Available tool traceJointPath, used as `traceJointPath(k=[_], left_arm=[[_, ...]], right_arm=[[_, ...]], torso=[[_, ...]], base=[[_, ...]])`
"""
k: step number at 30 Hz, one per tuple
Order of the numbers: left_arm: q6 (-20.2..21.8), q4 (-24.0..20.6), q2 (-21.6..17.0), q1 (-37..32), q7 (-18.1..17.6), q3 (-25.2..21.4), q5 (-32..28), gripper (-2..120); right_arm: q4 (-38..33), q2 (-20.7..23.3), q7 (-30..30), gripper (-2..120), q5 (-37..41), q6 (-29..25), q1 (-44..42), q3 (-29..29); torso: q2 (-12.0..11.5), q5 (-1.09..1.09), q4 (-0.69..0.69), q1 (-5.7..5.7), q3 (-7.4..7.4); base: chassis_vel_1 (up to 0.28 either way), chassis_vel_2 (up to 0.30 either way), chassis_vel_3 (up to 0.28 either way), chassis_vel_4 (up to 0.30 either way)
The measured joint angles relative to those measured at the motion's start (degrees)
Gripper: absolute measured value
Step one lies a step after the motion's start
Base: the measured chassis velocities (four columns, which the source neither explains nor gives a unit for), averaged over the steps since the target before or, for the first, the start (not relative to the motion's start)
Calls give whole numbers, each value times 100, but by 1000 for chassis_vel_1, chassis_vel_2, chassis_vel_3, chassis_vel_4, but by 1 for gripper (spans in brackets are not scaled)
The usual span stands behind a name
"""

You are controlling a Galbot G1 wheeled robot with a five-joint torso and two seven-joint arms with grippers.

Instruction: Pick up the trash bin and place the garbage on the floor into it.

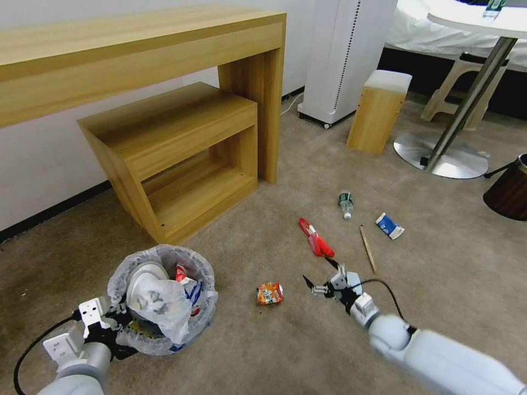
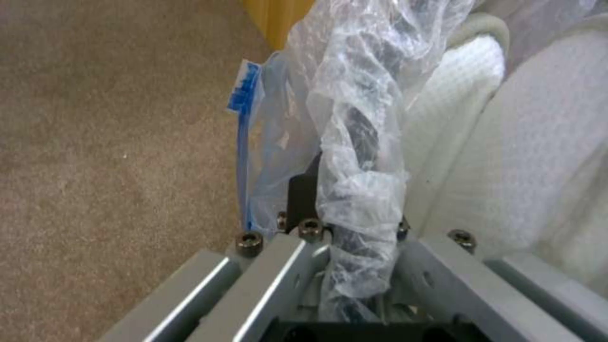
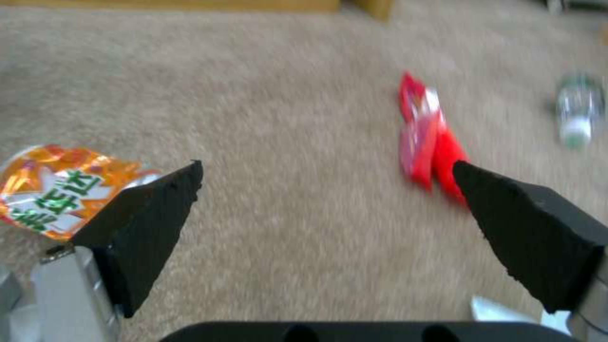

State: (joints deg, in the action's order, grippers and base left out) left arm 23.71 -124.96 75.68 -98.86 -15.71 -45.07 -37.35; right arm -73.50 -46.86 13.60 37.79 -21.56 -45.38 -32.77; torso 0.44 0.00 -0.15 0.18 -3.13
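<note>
Right gripper (image 1: pixel 320 276): spread wide between orange wrapper (image 1: pixel 269 293) and red wrapper (image 1: pixel 316 239). Left gripper (image 2: pixel 355 247): clamping trash bin (image 1: pixel 164 299) liner.

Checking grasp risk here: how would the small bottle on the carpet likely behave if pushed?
The small bottle lies on its side on the carpet, so it would probably roll. It looks like thin plastic, likely light and easily nudged. The open right end effector hovers short of it.

The orange wrapper (image 3: pixel 60 190) bears green characters, too blurred to read.

Trash bin (image 1: pixel 162 299) at left, wrapper (image 1: pixel 269 293) right of it, bottle (image 1: pixel 345 203) farther back
</note>
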Motion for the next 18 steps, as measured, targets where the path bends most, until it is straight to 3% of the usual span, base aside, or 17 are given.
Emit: traceJointPath(k=[9,18], left_arm=[[-2,67,-33,12,8,25,-3,0],[-6,57,-21,10,11,16,-26,0]], right_arm=[[176,-399,156,100,922,374,255,-108],[448,-807,195,100,1294,559,561,-457]], torso=[[0,-1,2,0,0],[0,-1,1,0,0]], base=[[0,0,0,0],[0,0,0,0]])
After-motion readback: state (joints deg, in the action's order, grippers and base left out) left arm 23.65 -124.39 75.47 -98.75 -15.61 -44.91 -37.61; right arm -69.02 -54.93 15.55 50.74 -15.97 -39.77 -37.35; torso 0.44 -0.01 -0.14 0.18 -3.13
